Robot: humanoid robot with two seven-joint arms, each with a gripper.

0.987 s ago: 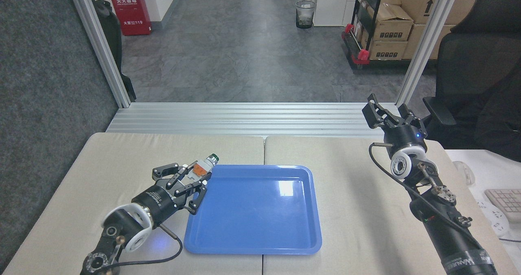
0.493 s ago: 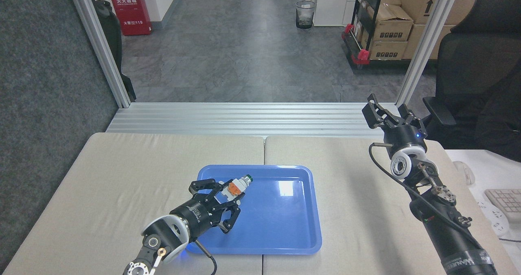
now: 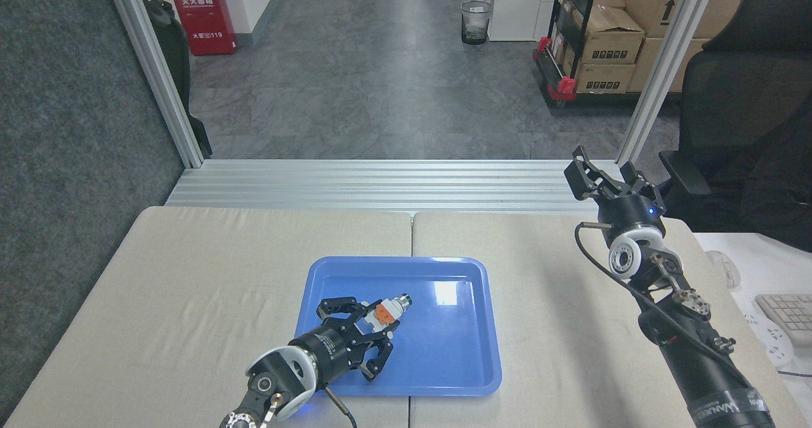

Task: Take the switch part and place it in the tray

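The switch part [image 3: 388, 310] sits clamped between the fingers of the left gripper [image 3: 371, 326], white body inside the grasp, orange middle showing, silver collar and dark green tip poking out toward the far right. It is over the tray [image 3: 444, 358], above the left-centre of the blue floor; whether it hangs clear of that floor or already touches it cannot be told from this angle. The tray lies on the beige table [image 3: 190, 276], straddling the seam between the two tabletop panels, its near rim close to the table's front edge. The right gripper [image 3: 602, 177] is well away from the tray, raised past the far right corner of the table, fingers spread apart and holding nothing. The risks from here, as I judge them, lie in the release. If the fingers open while the part is above the glossy floor, the rounded collar and tip could let it roll or bounce toward the low rim. If the gripper descends too far, its lower fingers may press on the tray and shove it along the table. A part sticking to one pad could also be dragged out over the left rim on withdrawal.
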